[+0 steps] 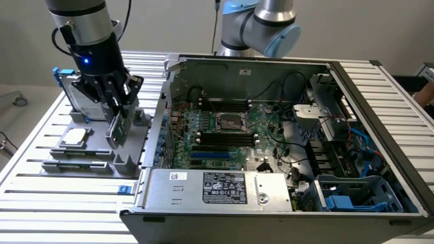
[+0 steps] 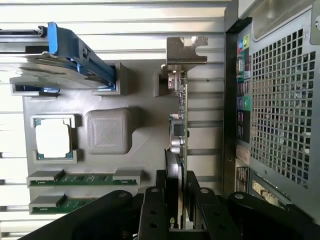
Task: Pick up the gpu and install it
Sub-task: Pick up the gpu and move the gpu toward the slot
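where the arm reaches down at the exterior view's left, the gripper (image 1: 117, 116) meets the gpu (image 1: 119, 133), which hangs on edge above the grey holder (image 1: 81, 165) on the slatted desk (image 1: 40, 203); the fingers (image 2: 152, 212) are drawn in to a narrow gap, one on each face of the card, pinching it near one end; in the wrist view the gpu (image 2: 181, 125) is seen edge-on, black face to one side and green board to the other, with its silver bracket (image 2: 184, 50) at the end far from the gripper (image 2: 178, 187); the card's lower edge is clear of its slot; the grey holder (image 2: 142, 107) carries a square cpu chip (image 2: 52, 139), a hard drive in a blue frame (image 2: 75, 50) and two memory sticks (image 2: 82, 177); just beside the holder lies the open computer case (image 1: 285, 127), its motherboard (image 1: 224, 127) exposed.
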Action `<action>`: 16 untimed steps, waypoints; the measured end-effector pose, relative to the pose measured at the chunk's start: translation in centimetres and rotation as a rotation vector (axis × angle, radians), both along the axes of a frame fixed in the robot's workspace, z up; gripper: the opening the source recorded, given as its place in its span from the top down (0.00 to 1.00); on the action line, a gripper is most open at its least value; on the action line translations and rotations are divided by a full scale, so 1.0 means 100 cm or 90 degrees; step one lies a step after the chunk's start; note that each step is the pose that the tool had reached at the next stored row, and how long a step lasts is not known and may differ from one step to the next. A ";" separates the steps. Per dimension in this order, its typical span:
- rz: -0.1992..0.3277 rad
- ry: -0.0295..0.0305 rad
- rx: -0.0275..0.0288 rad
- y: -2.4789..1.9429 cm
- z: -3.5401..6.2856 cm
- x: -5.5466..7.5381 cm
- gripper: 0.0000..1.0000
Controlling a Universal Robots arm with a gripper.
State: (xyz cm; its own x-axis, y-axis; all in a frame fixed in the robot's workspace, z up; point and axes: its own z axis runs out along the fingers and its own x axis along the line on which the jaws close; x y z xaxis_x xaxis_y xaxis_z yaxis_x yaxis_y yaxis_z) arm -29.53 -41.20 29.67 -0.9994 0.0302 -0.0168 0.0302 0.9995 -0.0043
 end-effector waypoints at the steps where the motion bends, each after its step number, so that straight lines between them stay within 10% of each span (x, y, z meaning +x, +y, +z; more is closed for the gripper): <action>1: 0.000 -0.0001 0.0000 0.0000 0.0045 0.000 0.73; 16: 0.000 0.0000 0.0001 -0.0004 0.0725 0.009 0.73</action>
